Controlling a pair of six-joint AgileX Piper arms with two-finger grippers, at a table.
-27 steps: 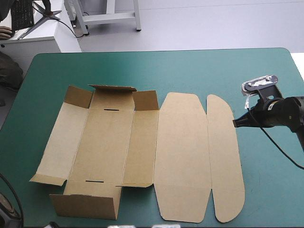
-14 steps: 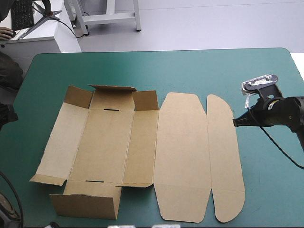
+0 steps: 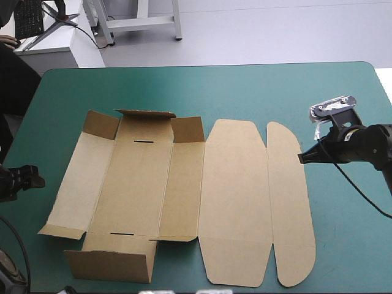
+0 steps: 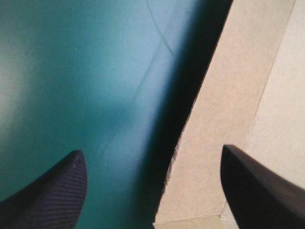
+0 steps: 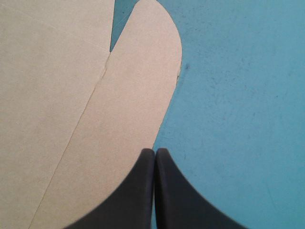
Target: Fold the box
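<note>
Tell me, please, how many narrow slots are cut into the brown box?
2: one slot beside the box's far raised flap, the other slot beside its near raised wall; raised flaps might hide more.

so the box (image 3: pixel 184 196) lies on the table (image 3: pixel 245 92), left gripper (image 3: pixel 33 179) just beside its left edge, right gripper (image 3: pixel 302 158) at its right edge

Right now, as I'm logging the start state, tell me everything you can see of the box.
The box is one cut sheet of brown board, lying mostly flat on the teal-green table. Its left half has crease lines, two slots, and flaps partly raised at the far and near ends. Its right half is two rounded lid panels, flat. The shut right claw is at its right edge, and the open left claw is near its left edge.
</note>
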